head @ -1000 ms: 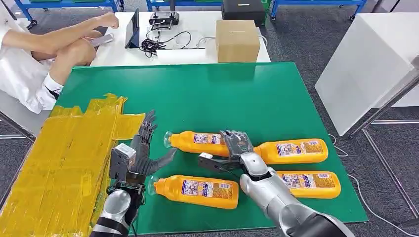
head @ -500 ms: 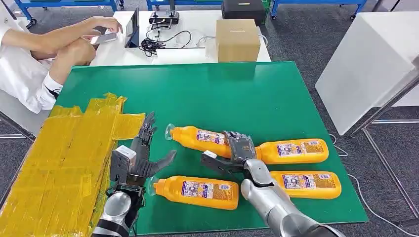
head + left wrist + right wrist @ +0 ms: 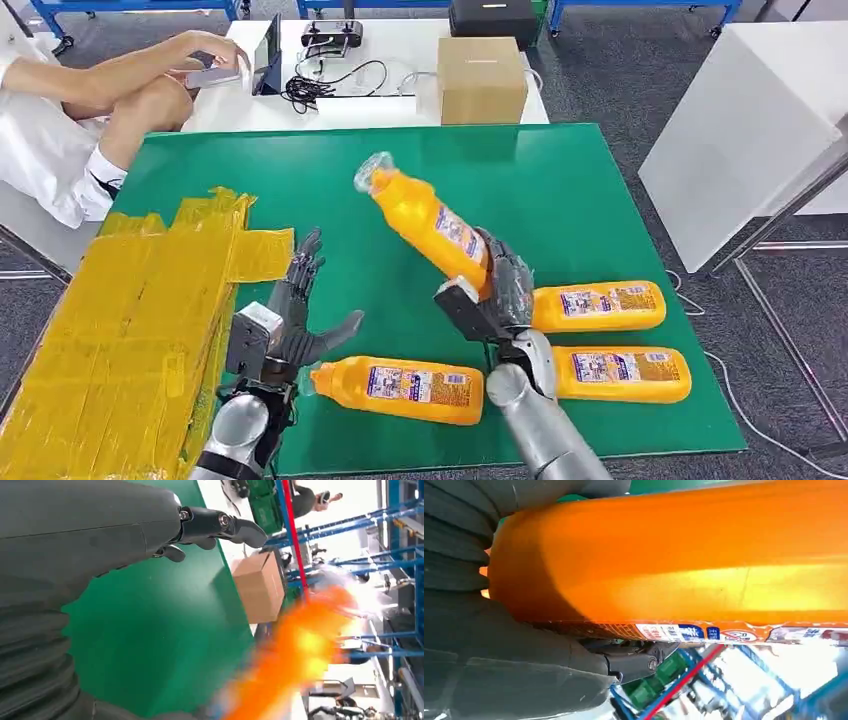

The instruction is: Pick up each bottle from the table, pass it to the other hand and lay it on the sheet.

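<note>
My right hand [image 3: 497,293] grips an orange bottle [image 3: 428,219] by its base, tilted up off the green table [image 3: 560,190], cap away from me. My left hand [image 3: 292,318] hangs spread and empty beside the yellow sheet [image 3: 130,320]. Three bottles lie near; a cardboard box [image 3: 481,80] stands beyond.

box: a brown cardboard box [image 3: 481,80] is set on the white table [image 3: 400,105] at the far side.
cables: black cables [image 3: 320,90] are coiled on the white table, left of the box.
person: a seated person [image 3: 70,120] is seen far left, a phone [image 3: 212,75] held in the hand.
block: a white block [image 3: 740,130] is placed at the right.
</note>
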`<action>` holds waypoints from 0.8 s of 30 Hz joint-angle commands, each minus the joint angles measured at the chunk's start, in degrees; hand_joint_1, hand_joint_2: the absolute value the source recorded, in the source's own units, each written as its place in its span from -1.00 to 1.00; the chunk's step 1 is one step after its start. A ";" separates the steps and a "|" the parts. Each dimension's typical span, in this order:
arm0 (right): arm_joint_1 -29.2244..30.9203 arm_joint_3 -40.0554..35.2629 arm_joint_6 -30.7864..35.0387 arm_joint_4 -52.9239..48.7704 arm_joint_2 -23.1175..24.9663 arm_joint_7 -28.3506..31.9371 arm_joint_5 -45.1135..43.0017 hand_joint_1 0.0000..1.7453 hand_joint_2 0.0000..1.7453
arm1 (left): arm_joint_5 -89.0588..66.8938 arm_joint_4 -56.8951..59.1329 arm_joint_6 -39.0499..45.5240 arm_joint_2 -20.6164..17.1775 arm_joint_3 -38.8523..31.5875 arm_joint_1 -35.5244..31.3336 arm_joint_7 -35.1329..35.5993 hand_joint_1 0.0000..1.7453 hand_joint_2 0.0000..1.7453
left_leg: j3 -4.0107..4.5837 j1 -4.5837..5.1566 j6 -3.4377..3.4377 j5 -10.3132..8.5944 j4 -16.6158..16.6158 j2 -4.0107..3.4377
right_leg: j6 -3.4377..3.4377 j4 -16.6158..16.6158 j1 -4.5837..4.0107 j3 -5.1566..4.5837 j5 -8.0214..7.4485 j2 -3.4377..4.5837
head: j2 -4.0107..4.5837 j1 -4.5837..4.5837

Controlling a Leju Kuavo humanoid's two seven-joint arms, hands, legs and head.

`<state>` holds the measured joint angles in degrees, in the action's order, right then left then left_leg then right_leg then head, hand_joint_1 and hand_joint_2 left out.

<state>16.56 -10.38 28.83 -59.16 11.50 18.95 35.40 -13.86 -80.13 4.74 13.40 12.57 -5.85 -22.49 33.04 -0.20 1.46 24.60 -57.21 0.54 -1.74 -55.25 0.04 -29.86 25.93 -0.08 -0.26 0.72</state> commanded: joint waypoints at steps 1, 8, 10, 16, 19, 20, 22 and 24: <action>-6.03 1.01 -2.88 -17.40 3.29 4.66 -9.38 1.00 1.00 | 1.05 2.54 0.26 -1.79 2.64 -2.31 0.73 -1.00 1.00 | -0.05 0.00 -0.05 0.05 0.01 -0.02 | 0.00 0.00 0.00 0.06 0.06 -0.02 | 0.00 0.00; -6.28 -3.11 -8.16 -16.23 3.51 5.88 -15.21 1.00 1.00 | -0.24 3.10 1.52 -2.03 4.87 -3.15 1.23 -1.00 1.00 | -0.12 -0.01 -0.06 0.04 0.03 -0.09 | 0.00 0.04 -0.01 0.10 0.03 0.03 | 0.00 0.00; -5.86 -4.83 -11.20 -13.76 3.43 5.82 -16.44 1.00 1.00 | 0.58 3.58 0.90 -2.21 5.38 -3.25 1.38 -1.00 1.00 | -0.10 -0.01 -0.04 0.02 0.05 -0.07 | 0.00 0.06 -0.01 0.09 0.02 0.02 | 0.00 -0.02; -4.59 -7.85 -12.27 -8.58 3.65 6.13 -15.37 1.00 1.00 | 4.44 3.48 -2.24 -2.57 5.54 -3.26 1.48 -1.00 1.00 | -0.18 -0.02 -0.06 0.04 0.10 -0.15 | 0.01 0.10 -0.02 0.15 0.00 0.11 | 0.00 0.00; -4.59 -7.85 -12.27 -8.58 3.65 6.13 -15.37 1.00 1.00 | 4.44 3.48 -2.24 -2.57 5.54 -3.26 1.48 -1.00 1.00 | -0.11 0.00 -0.03 0.02 0.07 -0.10 | 0.00 0.06 0.00 0.09 0.01 0.06 | 0.00 -0.02; -4.59 -7.85 -12.27 -8.58 3.65 6.13 -15.37 1.00 1.00 | 4.44 3.48 -2.24 -2.57 5.54 -3.26 1.48 -1.00 1.00 | -0.18 -0.02 -0.06 0.04 0.09 -0.11 | 0.00 0.11 -0.02 0.17 0.01 0.06 | 0.00 0.00; -4.59 -7.85 -12.27 -8.58 3.65 6.13 -15.37 1.00 1.00 | 4.44 3.48 -2.24 -2.57 5.54 -3.26 1.48 -1.00 1.00 | -0.09 0.00 -0.03 0.01 0.06 -0.08 | -0.01 0.05 0.01 0.08 0.00 0.04 | 0.00 0.00; -4.59 -7.85 -12.27 -8.58 3.65 6.13 -15.37 1.00 1.00 | 4.44 3.48 -2.24 -2.57 5.54 -3.26 1.48 -1.00 1.00 | -0.14 -0.01 -0.04 0.02 0.07 -0.10 | 0.00 0.08 0.00 0.12 0.00 0.05 | 0.00 0.00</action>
<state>9.62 -17.07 16.50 -72.17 16.00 24.94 20.17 -9.60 -79.80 2.75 12.90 16.92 -6.72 -21.42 33.05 -0.21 1.46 24.60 -57.20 0.51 -1.74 -55.25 0.04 -29.89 25.93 -0.07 -0.26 0.72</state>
